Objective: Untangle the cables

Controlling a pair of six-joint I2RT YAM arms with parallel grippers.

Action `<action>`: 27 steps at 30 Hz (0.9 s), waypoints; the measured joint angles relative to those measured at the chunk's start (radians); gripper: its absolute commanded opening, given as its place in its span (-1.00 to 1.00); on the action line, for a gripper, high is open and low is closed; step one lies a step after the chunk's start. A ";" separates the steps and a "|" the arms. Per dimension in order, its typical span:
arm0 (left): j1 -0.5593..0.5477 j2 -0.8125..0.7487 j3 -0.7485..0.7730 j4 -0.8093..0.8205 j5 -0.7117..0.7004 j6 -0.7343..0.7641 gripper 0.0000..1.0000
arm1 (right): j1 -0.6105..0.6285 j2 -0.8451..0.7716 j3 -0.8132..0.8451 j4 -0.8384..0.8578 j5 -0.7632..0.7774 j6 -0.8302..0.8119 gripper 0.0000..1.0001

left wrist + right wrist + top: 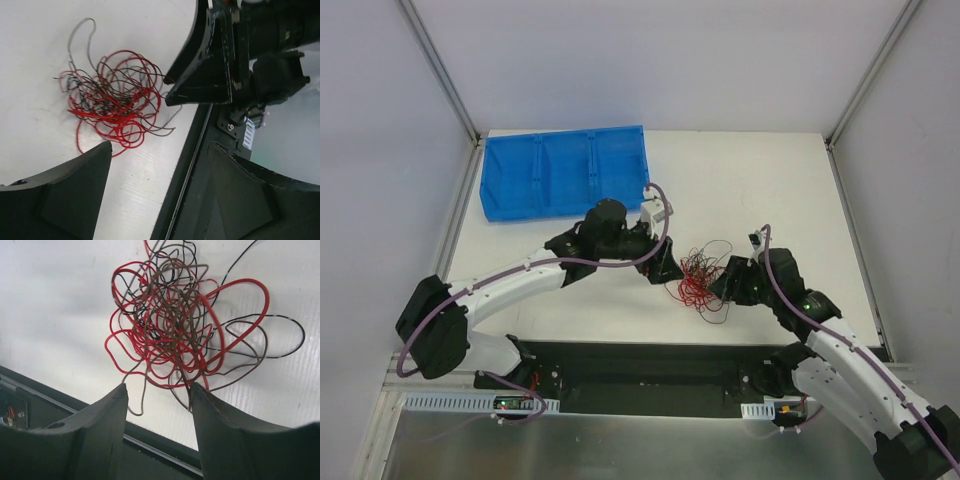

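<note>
The cables lie as one loose tangle of thin red and dark wires on the white table, between my two grippers. My left gripper is open and empty just left of the tangle; in the left wrist view the cables lie beyond its fingertips. My right gripper is open at the tangle's right edge. In the right wrist view the cables sit just ahead of the jaws, and a dark strand runs along the tip of the right finger.
A blue plastic bin lies at the back left of the table. The black base rail runs along the near edge, close to the tangle. The enclosure's metal posts stand at the back corners.
</note>
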 measured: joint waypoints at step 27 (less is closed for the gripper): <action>-0.100 0.026 0.087 -0.198 -0.085 0.158 0.47 | -0.166 0.489 0.270 0.127 0.087 0.399 0.37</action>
